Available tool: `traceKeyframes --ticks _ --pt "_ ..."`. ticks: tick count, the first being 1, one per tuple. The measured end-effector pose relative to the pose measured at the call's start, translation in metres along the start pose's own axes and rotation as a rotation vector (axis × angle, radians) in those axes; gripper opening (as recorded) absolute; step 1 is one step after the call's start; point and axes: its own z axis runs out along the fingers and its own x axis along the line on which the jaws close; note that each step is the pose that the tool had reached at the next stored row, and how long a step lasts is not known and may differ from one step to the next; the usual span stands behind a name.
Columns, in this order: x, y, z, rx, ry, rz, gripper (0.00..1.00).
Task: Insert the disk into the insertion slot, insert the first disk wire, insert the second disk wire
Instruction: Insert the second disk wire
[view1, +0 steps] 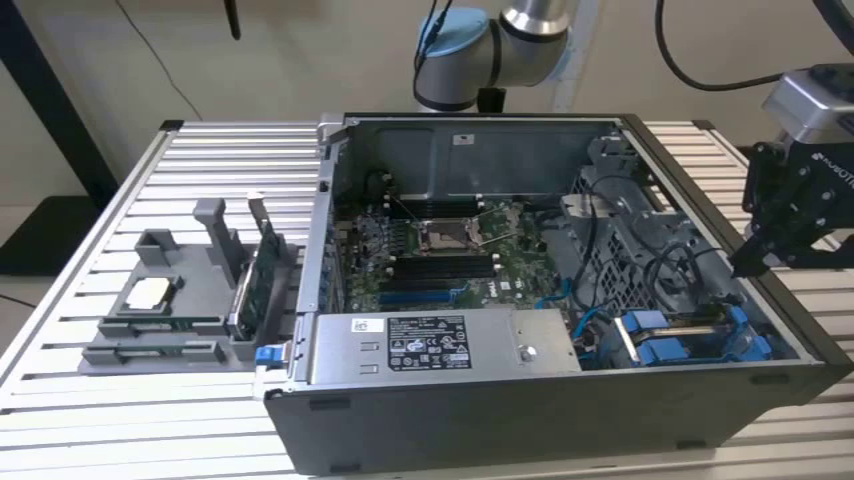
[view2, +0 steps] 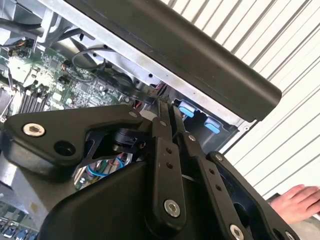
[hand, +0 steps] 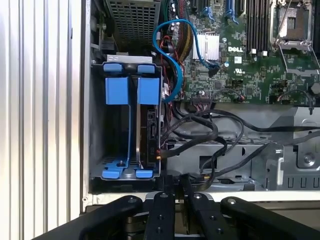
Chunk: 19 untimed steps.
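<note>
- Slatted metal bench (view1: 134, 420) under everything, pale wall behind.
- Open dark grey computer case (view1: 534, 420) lies on the bench, with its solid side wall nearest in the exterior view.
- Just behind that wall is a silver power supply (view1: 441, 345) with a white label.
- The insertion slot (hand: 107, 125) is in the drive cage, in the near corner of the case on the exterior view's right. It has blue rails and tabs at both ends.
- The disk (hand: 149, 131) stands edge-on in the cage bay on the motherboard side. The bay beside it is open.
- Black wires (hand: 200, 135) run up to the disk's edge. Cannot tell if they are plugged in. A blue cable (hand: 170, 55) loops close by.
- The claw (view1: 750, 262) hangs above the case rim by the cage and holds a black wire. It is clenched, with fingers close together and the wire between them.
- A person's hand (view2: 297, 202) rests on the bench outside the case.
- The motherboard (view1: 447, 250) sits mid-case, with the bare processor socket in its middle.
- A grey fixture (view1: 174, 300) stands on the exterior view's left, well apart from the claw. Green circuit cards (view1: 267, 270) stand upright in it.
- The arm's base joints (view1: 507, 40) are farthest back, behind the case.
</note>
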Motion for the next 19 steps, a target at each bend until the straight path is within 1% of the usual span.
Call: traceKeyframes --ticks 4,8,19 --pt "0.0000 0.0000 -0.0008 0.0000 0.0000 0.000 0.16" --pt "-0.0003 0.0016 -0.0043 0.0000 -0.0001 0.000 0.16" --pt "-0.0011 0.0123 -0.0123 0.0002 -0.0002 0.003 0.16"
